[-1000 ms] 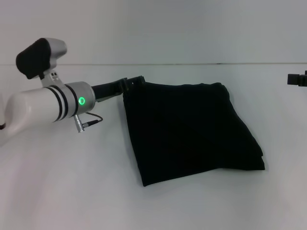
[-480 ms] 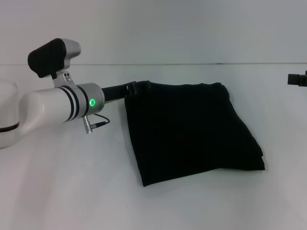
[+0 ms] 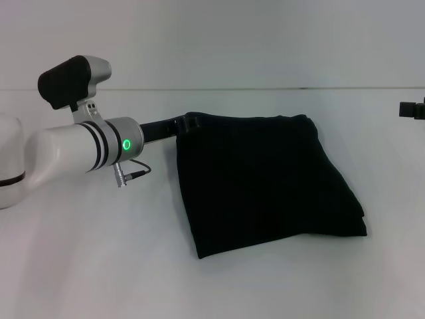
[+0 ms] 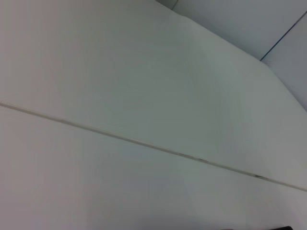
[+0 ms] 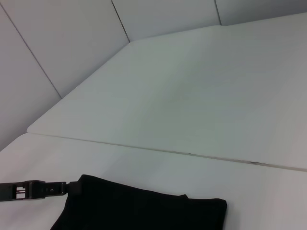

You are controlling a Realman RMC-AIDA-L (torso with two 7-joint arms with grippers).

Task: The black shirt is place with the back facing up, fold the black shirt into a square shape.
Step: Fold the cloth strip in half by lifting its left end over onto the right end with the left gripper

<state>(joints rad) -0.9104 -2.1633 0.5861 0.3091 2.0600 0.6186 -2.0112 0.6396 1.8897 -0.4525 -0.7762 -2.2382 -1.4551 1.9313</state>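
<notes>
Black shirt (image 3: 265, 183), folded, flat on white table (image 3: 99, 266); left gripper (image 3: 189, 122) at its far-left corner, grip indeterminate; right gripper (image 3: 412, 109) parked at right edge, state indeterminate.

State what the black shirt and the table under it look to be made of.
The black shirt: soft woven or knit fabric, matte; it lies limp with layered folded edges. The table: smooth white hard surface, likely laminate or painted board, faintly sheened; a thin seam crosses it.

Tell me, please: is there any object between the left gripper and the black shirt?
Nothing visible. The left gripper is already at the far left corner of the black shirt, with no gap or object between them. The right gripper is parked far right.
</notes>
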